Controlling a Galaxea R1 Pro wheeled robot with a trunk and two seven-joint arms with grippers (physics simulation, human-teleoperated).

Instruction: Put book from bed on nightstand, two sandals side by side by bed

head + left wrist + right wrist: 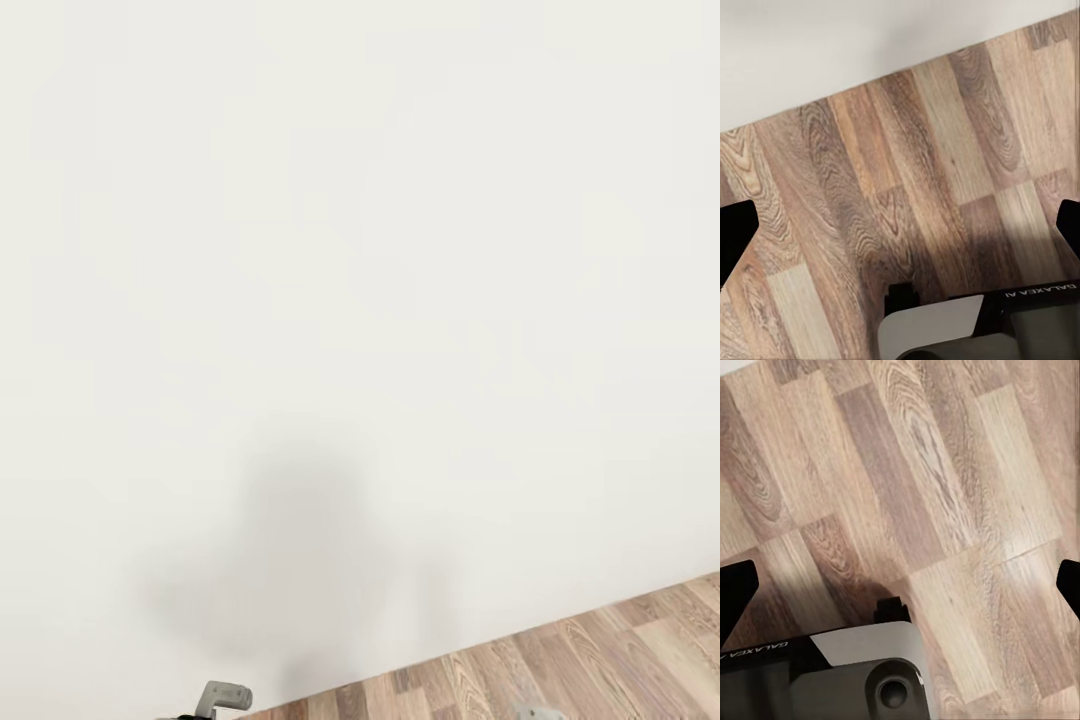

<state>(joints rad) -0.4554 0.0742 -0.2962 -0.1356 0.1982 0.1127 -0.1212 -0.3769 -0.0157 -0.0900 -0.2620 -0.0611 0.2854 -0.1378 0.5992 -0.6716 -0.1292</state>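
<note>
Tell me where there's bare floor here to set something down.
Bare wood-plank floor runs along the foot of the white wall, at the head view's lower right. Under the left gripper and right gripper, both open, the planks are bare too. Nothing looks crowded.

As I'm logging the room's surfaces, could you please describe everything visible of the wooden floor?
The floor is light wood planks, laid end to end in staggered rows, in mixed tan and darker brown tones with strong grain. It lies flat and meets the plain white wall along a straight edge. A soft shadow falls across it and the wall. Nothing lies on the stretches shown.
</note>
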